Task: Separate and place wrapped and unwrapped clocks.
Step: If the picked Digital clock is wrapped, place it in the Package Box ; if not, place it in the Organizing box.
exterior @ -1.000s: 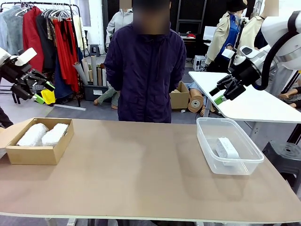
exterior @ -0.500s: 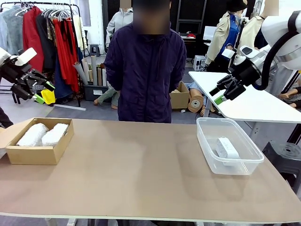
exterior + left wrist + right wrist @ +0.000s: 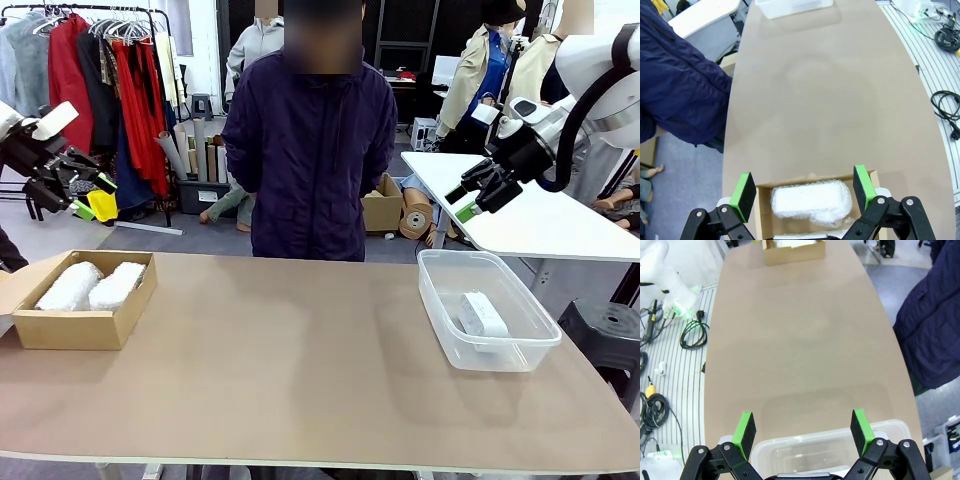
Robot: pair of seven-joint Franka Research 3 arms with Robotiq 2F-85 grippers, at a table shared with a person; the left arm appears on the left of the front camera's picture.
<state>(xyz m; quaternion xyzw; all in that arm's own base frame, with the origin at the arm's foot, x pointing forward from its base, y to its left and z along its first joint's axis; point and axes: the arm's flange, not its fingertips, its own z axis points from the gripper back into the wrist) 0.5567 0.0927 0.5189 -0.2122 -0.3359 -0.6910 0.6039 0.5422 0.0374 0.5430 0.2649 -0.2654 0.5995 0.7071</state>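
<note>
Two wrapped clocks, oblong bundles in crinkly white bubble wrap, lie side by side in the shallow brown cardboard box at the table's left. The left wrist view looks down on one bundle in that box. The bare white unwrapped clock lies in the clear plastic tub at the right. My left gripper hangs open high above the box, its fingertips wide apart. My right gripper is open above the tub, nothing between its pads.
A person in a dark jacket stands at the table's far side, hands out of sight. The brown tabletop is bare between box and tub. A white table stands behind at the right. Cables lie on the ribbed platform beside the table.
</note>
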